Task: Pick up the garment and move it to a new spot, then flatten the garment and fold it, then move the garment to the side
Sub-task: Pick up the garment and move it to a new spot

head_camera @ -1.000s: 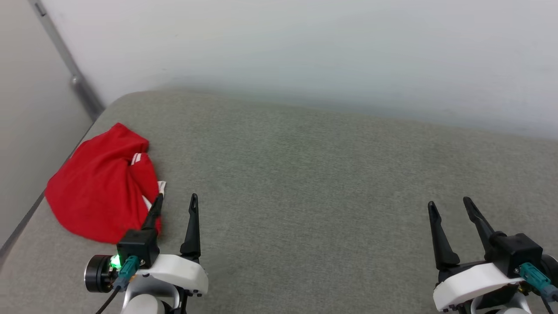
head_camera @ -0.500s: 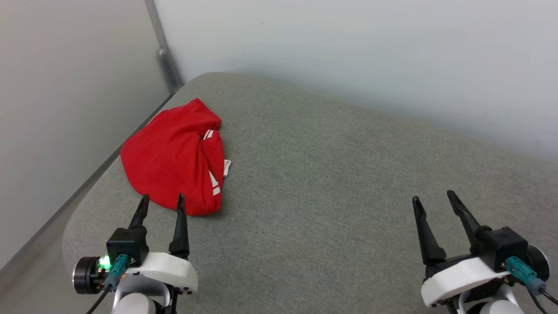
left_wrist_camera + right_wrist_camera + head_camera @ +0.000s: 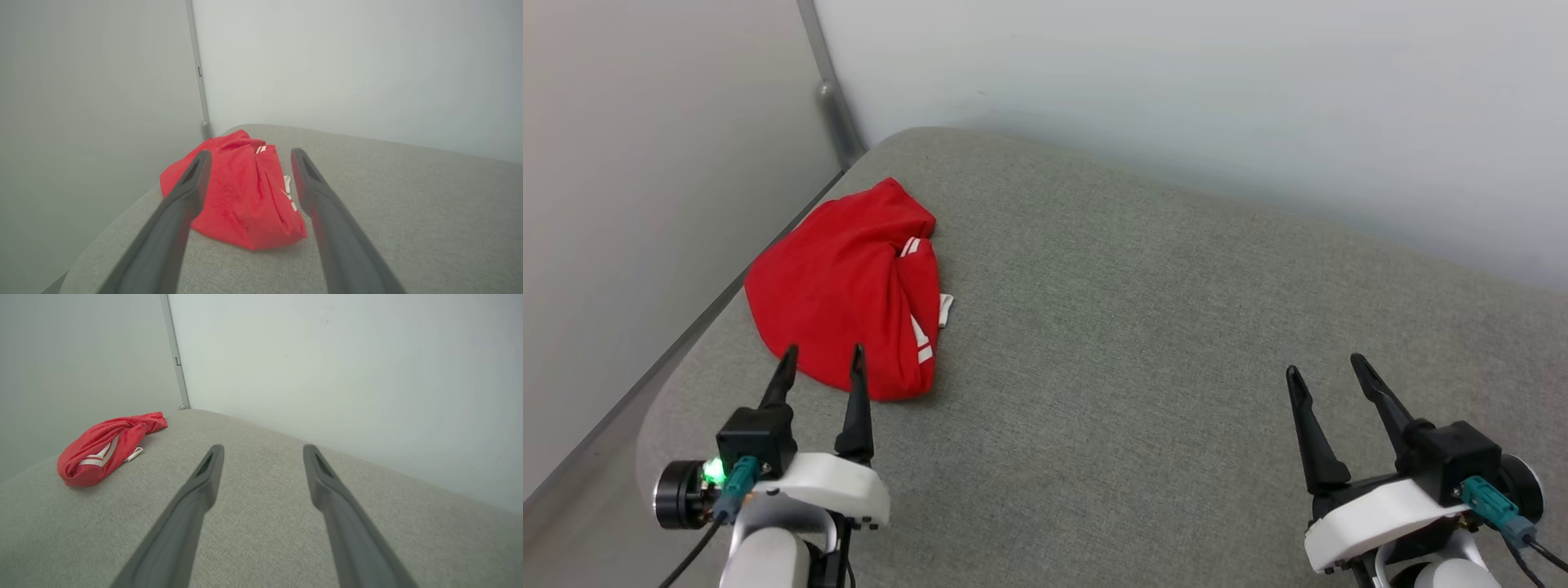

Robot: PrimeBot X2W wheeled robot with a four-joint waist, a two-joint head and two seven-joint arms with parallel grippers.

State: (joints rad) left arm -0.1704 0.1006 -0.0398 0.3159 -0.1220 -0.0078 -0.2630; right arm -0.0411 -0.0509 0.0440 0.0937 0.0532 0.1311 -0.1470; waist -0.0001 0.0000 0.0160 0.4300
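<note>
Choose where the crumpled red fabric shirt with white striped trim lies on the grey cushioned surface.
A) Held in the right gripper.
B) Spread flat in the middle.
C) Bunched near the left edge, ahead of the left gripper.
C: the red shirt lies bunched by the left edge of the grey cushioned surface, just beyond the open left gripper.

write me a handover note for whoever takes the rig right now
Left gripper: open, empty, fingers aimed at the near edge of the garment, not closed on it.
Right gripper: open, empty, over bare grey cushion, well away from the garment.
Garment: crumpled heap by the cushion's left edge, near the wall.
Done: nothing yet. Left: pick up, move, flatten, fold, set aside.
</note>
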